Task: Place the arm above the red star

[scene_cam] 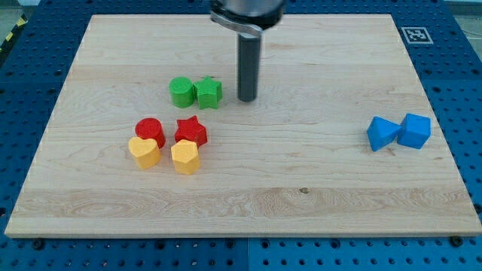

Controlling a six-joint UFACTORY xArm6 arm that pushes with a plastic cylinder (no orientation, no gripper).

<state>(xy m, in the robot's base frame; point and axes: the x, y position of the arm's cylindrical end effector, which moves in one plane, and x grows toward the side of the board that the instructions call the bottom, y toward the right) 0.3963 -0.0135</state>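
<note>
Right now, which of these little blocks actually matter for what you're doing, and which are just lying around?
Part of the job:
- red star
- my tip, up and to the view's right of the star, beside the green pair

Just lying about:
- red cylinder
- two yellow blocks
- two green blocks
- two blue blocks

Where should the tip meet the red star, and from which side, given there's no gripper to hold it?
Nothing can grip it; my tip can only push. Best contact is the red star's top edge, coming from the view's top, where it is bare. The red cylinder crowds its left and a yellow block sits against its bottom. My tip stands up and right of it, beside the green blocks.
</note>
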